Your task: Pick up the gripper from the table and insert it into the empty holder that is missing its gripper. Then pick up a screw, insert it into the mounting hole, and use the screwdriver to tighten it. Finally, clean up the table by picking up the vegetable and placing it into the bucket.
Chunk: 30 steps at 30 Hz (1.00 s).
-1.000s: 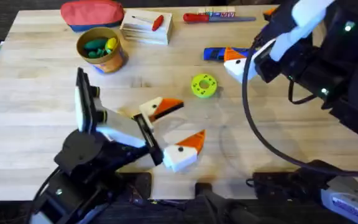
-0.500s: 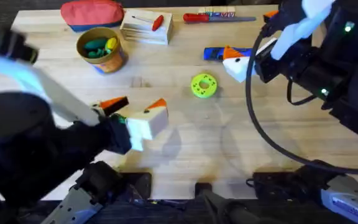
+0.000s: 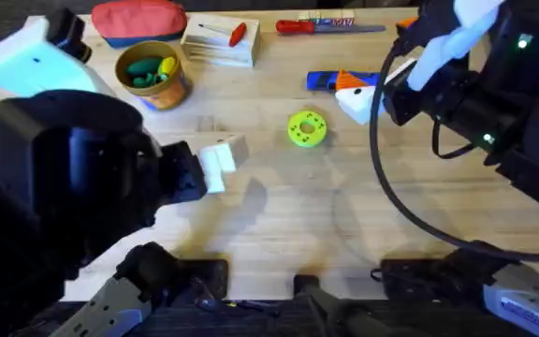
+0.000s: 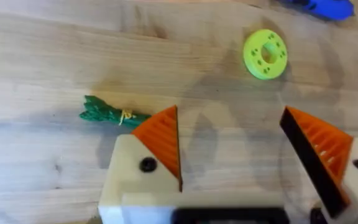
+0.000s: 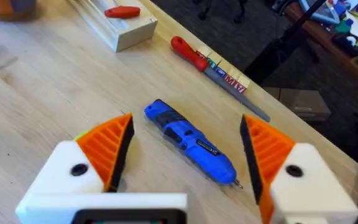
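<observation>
the left gripper [image 4: 232, 158] is held open above the counter [image 3: 279, 225], nothing between its orange pads. the leafy green vegetable [image 4: 112, 114] is seen lying on the counter just beyond one pad, with the green ring disc [image 4: 265, 53] farther off. the right gripper [image 5: 185, 162] is open too, poised over the blue screwdriver [image 5: 191, 142], which lies flat. the yellow bucket [image 3: 153, 74] is set near the red pouch [image 3: 138, 21].
</observation>
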{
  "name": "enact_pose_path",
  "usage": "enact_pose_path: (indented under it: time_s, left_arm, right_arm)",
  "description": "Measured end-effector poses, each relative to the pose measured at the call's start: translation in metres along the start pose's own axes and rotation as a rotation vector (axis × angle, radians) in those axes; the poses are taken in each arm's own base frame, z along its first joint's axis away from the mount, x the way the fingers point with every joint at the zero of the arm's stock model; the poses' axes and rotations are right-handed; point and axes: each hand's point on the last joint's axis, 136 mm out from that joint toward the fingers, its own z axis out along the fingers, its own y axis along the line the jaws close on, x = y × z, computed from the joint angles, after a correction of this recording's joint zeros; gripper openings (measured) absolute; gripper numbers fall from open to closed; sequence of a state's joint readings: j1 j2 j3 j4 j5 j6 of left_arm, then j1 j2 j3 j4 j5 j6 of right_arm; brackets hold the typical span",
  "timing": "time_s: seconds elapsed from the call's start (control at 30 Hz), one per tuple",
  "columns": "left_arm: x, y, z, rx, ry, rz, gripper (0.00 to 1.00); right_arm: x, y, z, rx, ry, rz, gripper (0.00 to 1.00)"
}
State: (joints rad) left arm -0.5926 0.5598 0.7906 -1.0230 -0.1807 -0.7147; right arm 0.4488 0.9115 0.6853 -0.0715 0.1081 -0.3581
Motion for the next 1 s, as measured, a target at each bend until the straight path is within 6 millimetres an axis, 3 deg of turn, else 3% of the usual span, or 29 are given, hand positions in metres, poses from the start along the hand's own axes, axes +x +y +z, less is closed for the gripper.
enact_pose_path:
  time_s: [0.17,0.5,0.83,1.0]
  left_arm:
    - [0.001,0.015,0.017,-0.137,0.022,-0.162,0.985]
    - [0.026,0.049,0.062,-0.493,0.135,-0.358,0.985]
    - [0.028,0.092,0.074,-0.673,0.161,-0.666,0.985]
    - [0.034,0.102,0.087,-0.704,0.209,-0.761,0.985]
  right_arm:
    - [0.000,0.000,0.000,0.000,0.001,0.000,0.991]
    - [0.005,0.002,0.000,-0.008,0.021,-0.002,0.991]
    - [0.010,0.004,0.000,-0.015,0.041,-0.004,0.991]
    - [0.010,0.004,0.000,-0.015,0.041,-0.003,0.991]
